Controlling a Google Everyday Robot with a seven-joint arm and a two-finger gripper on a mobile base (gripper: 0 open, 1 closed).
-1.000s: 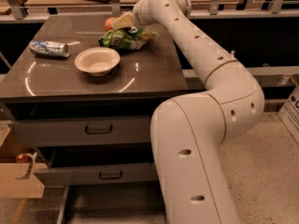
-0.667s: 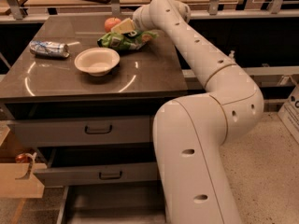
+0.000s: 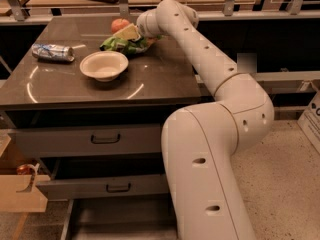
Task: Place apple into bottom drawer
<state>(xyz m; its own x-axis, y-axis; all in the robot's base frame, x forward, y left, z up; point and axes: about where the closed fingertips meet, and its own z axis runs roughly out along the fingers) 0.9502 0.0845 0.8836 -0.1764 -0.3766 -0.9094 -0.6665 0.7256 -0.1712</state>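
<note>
In the camera view, the robot's white arm [image 3: 215, 79] reaches from the lower right up and across the dark surface [image 3: 160, 84] toward its far edge. The hand [image 3: 129, 32] sits at the far middle of the surface, just beside the apple [image 3: 119, 24] and above the green snack bag [image 3: 125, 45]. The hand is released, but whether it touches the apple cannot be told from here. The apple, red-orange, rests at the back of the surface, right behind the snack bag.

Nearer the camera stands a white bowl [image 3: 104, 65], upright and apart from the bag. A can [image 3: 52, 52] lies on its side to the left of the bowl.

Below the surface, two grey drawers with black loop handles, the upper drawer [image 3: 75, 140] and the middle drawer [image 3: 80, 188], are stacked. Under them the bottom drawer [image 3: 120, 219] is pulled out, showing a flat grey floor with thin side walls. A cardboard box [image 3: 17, 196] stands at the left.
</note>
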